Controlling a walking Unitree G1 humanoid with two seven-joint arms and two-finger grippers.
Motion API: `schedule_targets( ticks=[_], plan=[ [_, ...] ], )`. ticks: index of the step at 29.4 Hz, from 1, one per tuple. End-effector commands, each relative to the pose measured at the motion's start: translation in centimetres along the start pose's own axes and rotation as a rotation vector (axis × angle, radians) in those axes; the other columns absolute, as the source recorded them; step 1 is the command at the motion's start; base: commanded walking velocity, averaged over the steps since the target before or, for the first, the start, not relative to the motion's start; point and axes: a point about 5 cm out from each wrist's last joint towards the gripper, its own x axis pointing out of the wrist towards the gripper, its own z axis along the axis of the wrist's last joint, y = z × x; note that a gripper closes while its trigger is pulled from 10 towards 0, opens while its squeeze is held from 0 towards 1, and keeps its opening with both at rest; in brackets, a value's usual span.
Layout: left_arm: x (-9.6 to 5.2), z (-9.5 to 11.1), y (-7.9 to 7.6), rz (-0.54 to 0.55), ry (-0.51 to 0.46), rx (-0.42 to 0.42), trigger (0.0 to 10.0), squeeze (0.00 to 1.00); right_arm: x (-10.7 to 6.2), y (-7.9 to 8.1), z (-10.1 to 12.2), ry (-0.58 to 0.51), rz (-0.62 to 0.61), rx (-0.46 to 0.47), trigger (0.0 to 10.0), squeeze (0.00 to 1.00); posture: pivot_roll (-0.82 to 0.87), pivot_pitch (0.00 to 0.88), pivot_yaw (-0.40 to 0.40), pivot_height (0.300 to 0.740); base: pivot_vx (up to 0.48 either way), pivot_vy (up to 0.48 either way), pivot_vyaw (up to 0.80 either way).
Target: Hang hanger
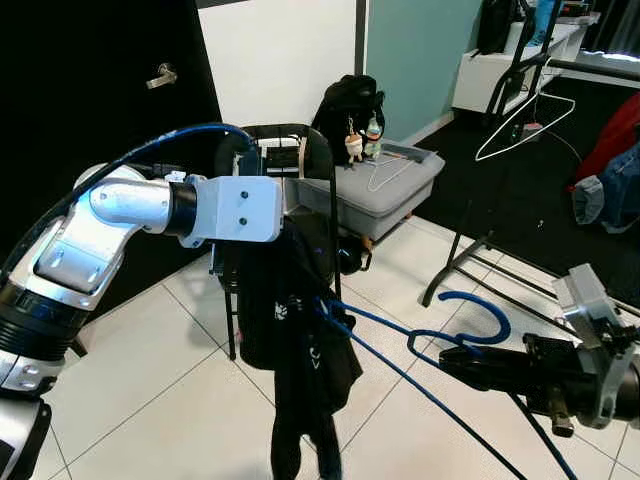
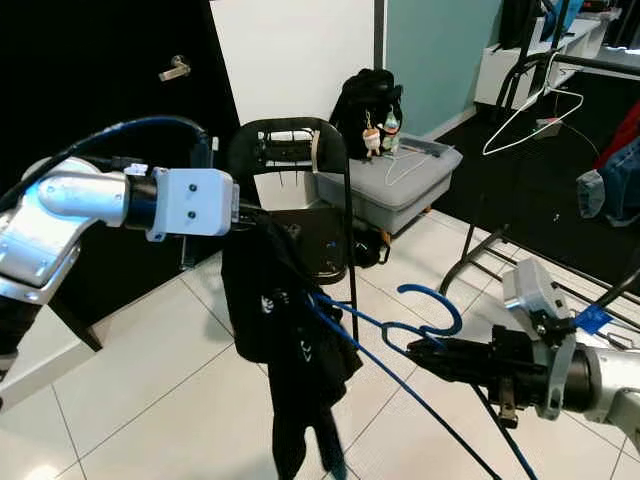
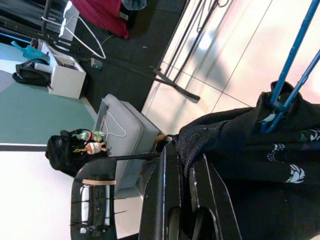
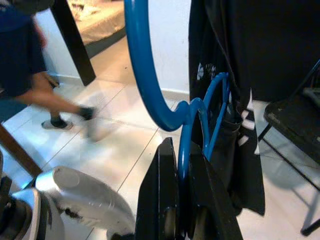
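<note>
Our right end effector (image 2: pixel 425 352) pinches the blue hanger (image 2: pixel 420 315) below its hook; our left end effector (image 3: pixel 192 175) clamps the black garment (image 1: pixel 300 340) with one end of the hanger in it, over the tiled floor (image 1: pixel 150 400).

blue hanger (image 2: pixel 425 318), hook upward, black garment (image 2: pixel 285 330) on one end only

Floor: pale tiles (image 1: pixel 150 400) gleaming across the lower frame.
Door: black door (image 1: pixel 90 110) standing upper left.
Wall: teal wall (image 1: pixel 420 50) showing top centre.
Chair: black chair (image 2: pixel 300 200) sitting mid-frame.
</note>
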Motion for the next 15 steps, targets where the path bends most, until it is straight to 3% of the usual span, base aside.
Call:
schedule_targets(
  ticks=[1, 9, 15],
  plan=[
    [-0.2, 0.8, 0.6, 0.018, -0.038, 0.029, 10.0, 0.00, 0.0, 0.1, 0.7, -0.035, 0.004, -0.024, 10.0, 0.00, -0.09, 0.000, 0.072, 0.736, 0.000, 0.000, 0.00],
    [-0.1, 0.5, 0.4, 0.011, -0.024, 0.028, 10.0, 0.00, -0.4, 0.7, 2.2, -0.133, 0.059, -0.043, 10.0, 0.00, -0.09, 0.000, 0.072, 0.736, 0.000, 0.000, 0.00],
    [0.0, 0.3, 0.4, 0.016, -0.015, 0.024, 10.0, 0.00, -0.4, 1.1, 2.5, -0.150, 0.091, -0.045, 10.0, 0.00, -0.09, 0.000, 0.075, 0.736, 0.000, 0.000, 0.00]
  ],
)
